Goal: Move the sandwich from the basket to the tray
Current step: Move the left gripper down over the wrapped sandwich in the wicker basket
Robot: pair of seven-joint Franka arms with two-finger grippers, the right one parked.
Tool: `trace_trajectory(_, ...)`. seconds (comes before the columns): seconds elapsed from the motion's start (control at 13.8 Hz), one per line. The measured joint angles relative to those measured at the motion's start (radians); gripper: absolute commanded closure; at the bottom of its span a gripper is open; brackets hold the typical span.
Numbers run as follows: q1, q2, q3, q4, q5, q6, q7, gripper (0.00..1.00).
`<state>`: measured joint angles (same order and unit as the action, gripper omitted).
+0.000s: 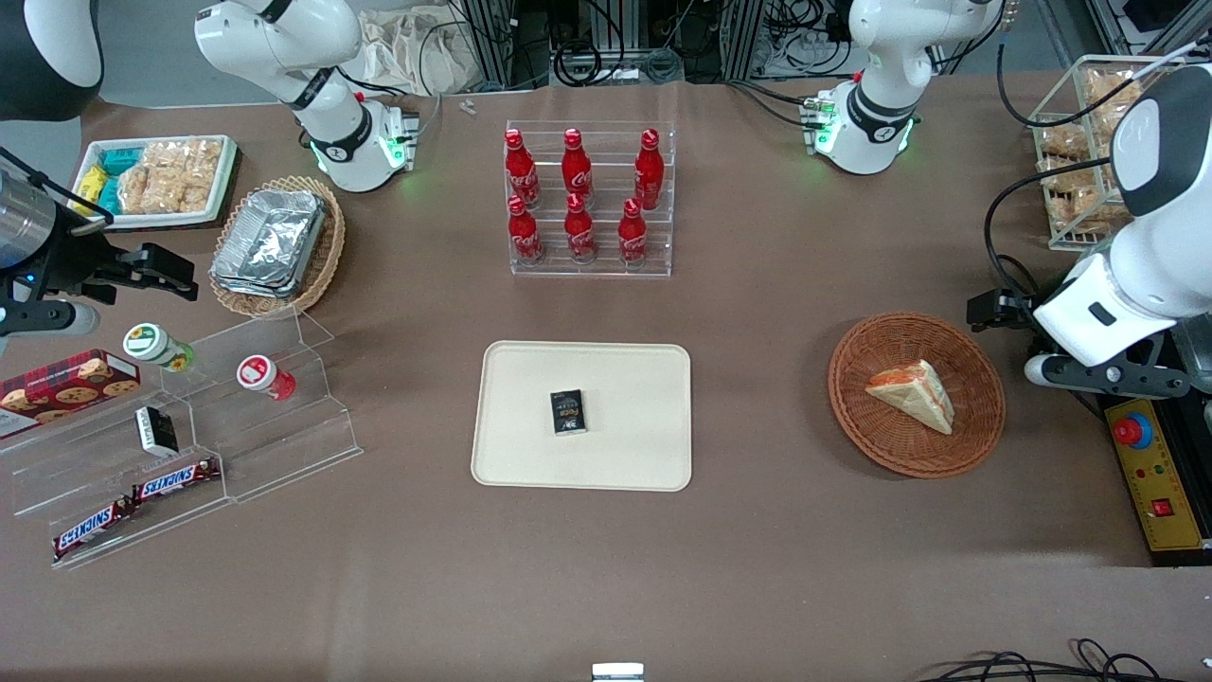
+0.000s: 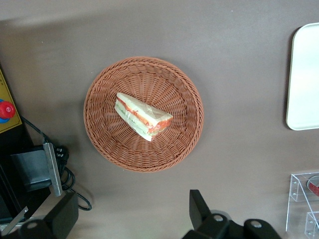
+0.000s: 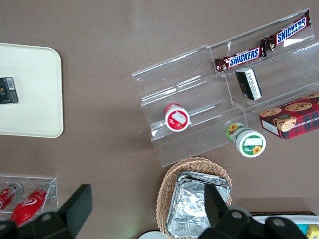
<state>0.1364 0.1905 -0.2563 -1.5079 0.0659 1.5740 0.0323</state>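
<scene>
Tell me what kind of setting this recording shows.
Probably a robotics lab staged as a snack shop: cola bottles on an acrylic rack, Snickers bars on clear shelves, cables near the arm bases. The open claw hovers above the sandwich in its basket.

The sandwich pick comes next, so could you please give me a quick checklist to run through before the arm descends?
1. Sandwich lying alone in the basket: ok.
2. Gripper open, fingers spread: ok.
3. Gripper over the sandwich: ok, it hangs above the basket.
4. Tray has bare room: ok, only a small black box sits on it.
5. Wrapper's grip: cannot tell.
</scene>
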Motion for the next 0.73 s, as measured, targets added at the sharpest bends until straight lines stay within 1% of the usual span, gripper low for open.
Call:
trace_trajectory(0.36,0.001,0.008,0.003,0.000,0.001,-0.001,-0.016,0.00)
trace_trajectory(0.44,0.001,0.014,0.003,-0.001,0.001,-0.002,-0.045,0.00)
trace_trajectory(0.58,0.002,0.034,0.004,-0.014,0.005,0.000,-0.165,0.00)
trace_trajectory(0.65,0.002,0.044,0.004,-0.035,0.009,0.022,-0.221,0.00)
trace_trajectory(0.73,0.005,0.049,0.006,-0.075,0.011,0.080,-0.273,0.00)
